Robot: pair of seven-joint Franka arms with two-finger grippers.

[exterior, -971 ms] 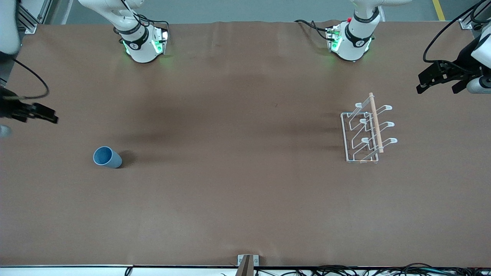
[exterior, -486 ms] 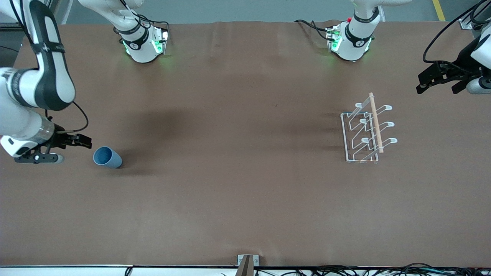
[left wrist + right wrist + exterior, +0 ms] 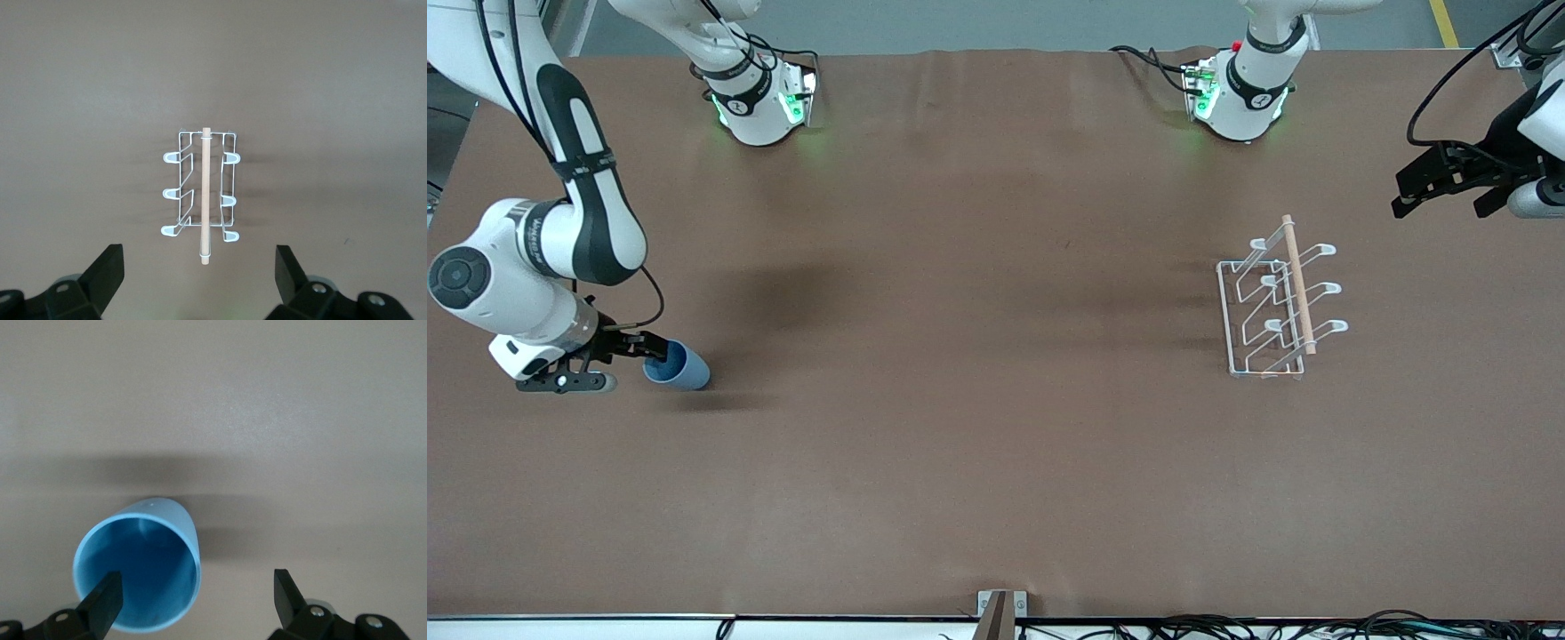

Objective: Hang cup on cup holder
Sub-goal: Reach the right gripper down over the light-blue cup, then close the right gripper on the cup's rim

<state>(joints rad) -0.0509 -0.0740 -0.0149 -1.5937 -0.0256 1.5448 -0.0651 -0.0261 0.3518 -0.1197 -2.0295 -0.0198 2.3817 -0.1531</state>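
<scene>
Brown, matte covering is spread over the whole bench (image 3: pixel 996 444). A small light-blue cup (image 3: pixel 679 366) is seen standing on it toward the right arm's end, mouth up, with its hollow inside shown plainly in the right wrist view (image 3: pixel 137 572). The right claw (image 3: pixel 640 348) is held low right at the cup's rim. Its fingers are spread wide, nothing is grasped, and in the right wrist view one dark fingertip (image 3: pixel 103 600) is seen over the cup's open mouth while the other is seen over bare bench beside the cup. Whether the rim is actually touched cannot be told.

A white wire cup holder (image 3: pixel 1272 307) is placed well apart from the cup, toward the left arm's end of the bench. It is made of a rectangular wire base, six looped prongs angled upward in two rows of three, and a light wooden rod (image 3: pixel 1298 284) laid along the top. Nothing is hung on it.

The left claw (image 3: pixel 1449 182) is held up in the air over the edge of the bench at the left arm's end, where that arm waits. Its fingers are spread wide and nothing is gripped; in the left wrist view the cup holder (image 3: pixel 203 193) is framed between the two dark fingertips (image 3: pixel 107 270).
</scene>
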